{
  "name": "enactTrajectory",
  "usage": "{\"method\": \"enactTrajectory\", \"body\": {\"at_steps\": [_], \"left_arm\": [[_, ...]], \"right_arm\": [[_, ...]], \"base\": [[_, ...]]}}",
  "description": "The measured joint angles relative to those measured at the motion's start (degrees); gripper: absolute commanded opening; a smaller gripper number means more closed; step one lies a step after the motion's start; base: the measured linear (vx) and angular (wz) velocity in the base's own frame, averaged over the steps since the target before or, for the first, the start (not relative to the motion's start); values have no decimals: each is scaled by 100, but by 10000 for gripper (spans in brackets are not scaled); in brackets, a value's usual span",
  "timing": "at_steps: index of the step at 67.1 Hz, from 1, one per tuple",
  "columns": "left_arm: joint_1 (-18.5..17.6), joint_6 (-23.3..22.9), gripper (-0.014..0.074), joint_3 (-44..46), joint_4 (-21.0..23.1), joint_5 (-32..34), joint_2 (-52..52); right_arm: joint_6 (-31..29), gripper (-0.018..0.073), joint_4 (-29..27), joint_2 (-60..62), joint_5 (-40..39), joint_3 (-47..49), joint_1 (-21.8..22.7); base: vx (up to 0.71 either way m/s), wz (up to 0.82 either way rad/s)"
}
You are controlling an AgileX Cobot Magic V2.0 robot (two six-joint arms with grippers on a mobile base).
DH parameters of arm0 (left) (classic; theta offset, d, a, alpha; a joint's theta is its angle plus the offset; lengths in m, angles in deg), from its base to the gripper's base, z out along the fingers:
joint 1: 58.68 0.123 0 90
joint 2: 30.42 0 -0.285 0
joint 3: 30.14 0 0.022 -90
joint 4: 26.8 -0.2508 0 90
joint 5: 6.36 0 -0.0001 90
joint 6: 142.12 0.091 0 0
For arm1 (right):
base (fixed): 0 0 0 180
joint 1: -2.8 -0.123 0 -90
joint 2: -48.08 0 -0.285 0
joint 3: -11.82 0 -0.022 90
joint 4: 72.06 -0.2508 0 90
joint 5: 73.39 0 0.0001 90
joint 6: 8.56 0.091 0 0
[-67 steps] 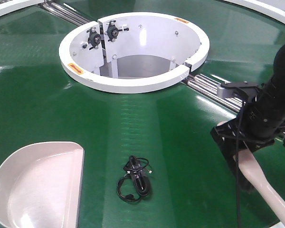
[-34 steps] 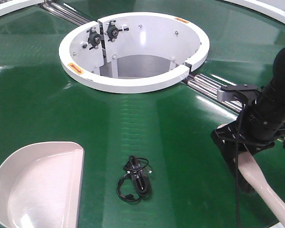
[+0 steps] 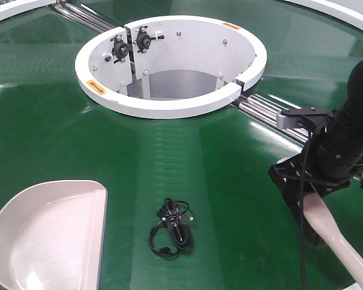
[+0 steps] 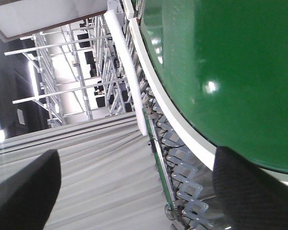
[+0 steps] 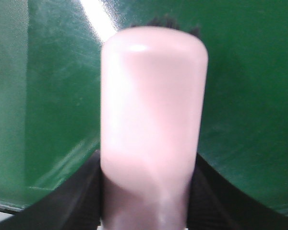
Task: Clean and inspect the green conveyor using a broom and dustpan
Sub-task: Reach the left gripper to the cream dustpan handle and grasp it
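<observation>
Pale pink broom (image 5: 153, 129) — smooth, rounded, dark bristles at its tip — clamped in the right tool (image 3: 307, 187); left tool (image 4: 134, 191) gapes wide.

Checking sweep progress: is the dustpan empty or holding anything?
Empty, where visible. The dustpan shows only bare pink inside; the black cable bundle lies on the green conveyor beside it, apart.

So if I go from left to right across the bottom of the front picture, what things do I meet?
dustpan → black cable → broom
</observation>
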Motion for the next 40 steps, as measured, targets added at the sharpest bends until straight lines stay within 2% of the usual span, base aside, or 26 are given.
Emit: {"method": "enactTrajectory", "body": {"at_steps": [20, 32, 40], "left_arm": [[0, 11, 590, 0, -7, -234, 0], [0, 49, 590, 26, 123, -1183, -8], [0, 61, 590, 271, 295, -2143, -233]], "right_arm": [[0, -3, 0, 0, 0, 0, 0], [0, -3, 0, 0, 0, 0, 0], [0, -3, 0, 0, 0, 0, 0]], "base": [[0, 0], [0, 0], [0, 0]]}}
